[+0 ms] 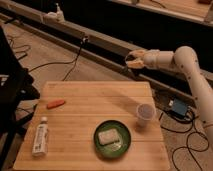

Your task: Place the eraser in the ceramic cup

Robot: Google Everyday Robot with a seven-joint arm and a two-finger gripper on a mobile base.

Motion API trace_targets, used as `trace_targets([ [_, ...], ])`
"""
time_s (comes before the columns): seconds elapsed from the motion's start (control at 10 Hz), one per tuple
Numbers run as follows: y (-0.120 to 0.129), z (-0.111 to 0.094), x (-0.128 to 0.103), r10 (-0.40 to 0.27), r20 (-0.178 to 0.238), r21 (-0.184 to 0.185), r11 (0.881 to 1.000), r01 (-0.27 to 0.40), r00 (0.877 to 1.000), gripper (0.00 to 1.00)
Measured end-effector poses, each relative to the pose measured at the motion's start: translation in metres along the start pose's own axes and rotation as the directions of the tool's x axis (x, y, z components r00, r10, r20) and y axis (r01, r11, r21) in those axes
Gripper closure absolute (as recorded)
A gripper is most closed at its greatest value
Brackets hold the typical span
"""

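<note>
A small pale cup (144, 114) stands upright on the right side of the wooden table (90, 100). A pale rectangular block (108, 136), possibly the eraser, lies on a green plate (125, 142) left of the cup. A small orange object (55, 103) lies near the table's left edge. My gripper (132, 60) hangs in the air beyond the table's far right corner, well above and behind the cup, on the end of the white arm (185, 62).
A white tube (40, 136) lies at the table's front left. A long rail (100, 42) and cables (60, 62) run across the floor behind the table. A blue box (177, 106) sits on the floor at the right. A dark chair (10, 85) stands left.
</note>
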Motion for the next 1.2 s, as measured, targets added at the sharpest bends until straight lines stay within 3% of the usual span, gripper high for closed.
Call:
trace_targets([
  [0.2,0.004,-0.039,0.016,0.017,-0.008,0.038,0.999,-0.017,1.0,1.0],
  [0.4,0.012,-0.082,0.038,0.035,-0.044,0.075,0.997,-0.032,0.998,1.0],
  [0.6,0.026,-0.106,0.052,0.05,-0.075,0.075,0.996,-0.045,0.996,1.0],
  [1.2,0.03,-0.112,0.056,0.054,-0.082,0.072,0.996,-0.049,0.995,1.0],
])
